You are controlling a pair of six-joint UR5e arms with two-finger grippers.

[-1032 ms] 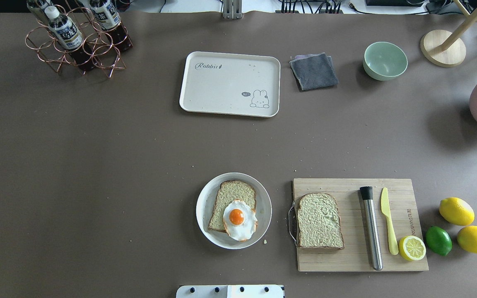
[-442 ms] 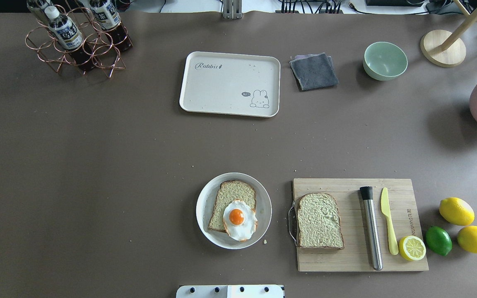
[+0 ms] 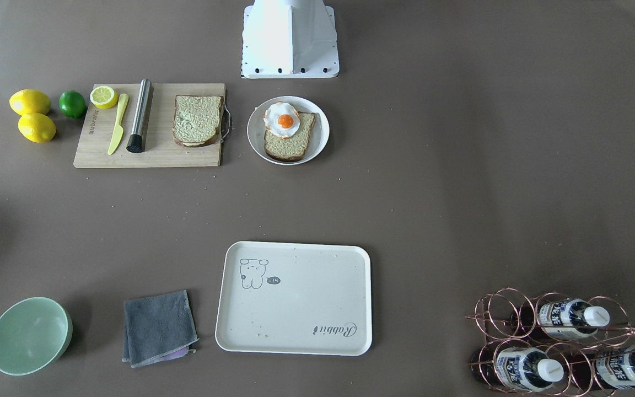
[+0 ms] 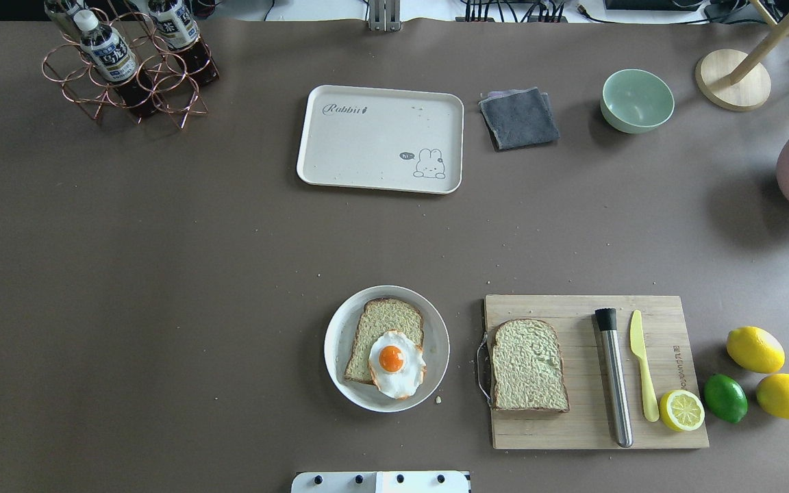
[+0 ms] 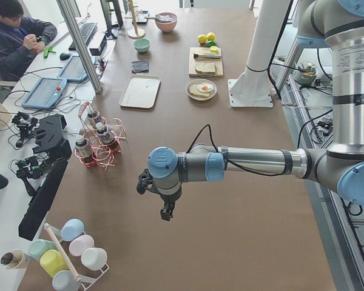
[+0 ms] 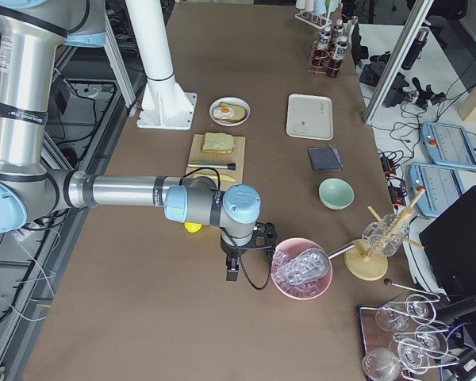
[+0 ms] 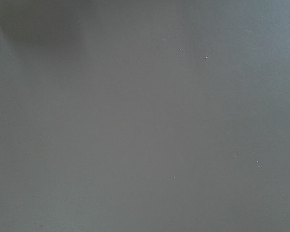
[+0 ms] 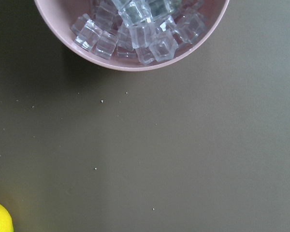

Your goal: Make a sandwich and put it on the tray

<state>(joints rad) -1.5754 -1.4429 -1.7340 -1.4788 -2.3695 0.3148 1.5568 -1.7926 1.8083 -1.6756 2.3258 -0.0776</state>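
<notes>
Your bread slice with the fried egg sat on the plate, the second slice on the cutting board, the tray well apart across the tabletop. The left gripper and right gripper hung far off; how their jaws stood, I couldn't tell. The egg overhung its slice and could slide off when lifted. Nothing had shifted since a second earlier.

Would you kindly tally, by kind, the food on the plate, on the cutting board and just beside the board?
Bread slices: 2
Fried egg: 1
Whole lemons: 2
Lemon half: 1
Lime: 1
Total: 7
</notes>
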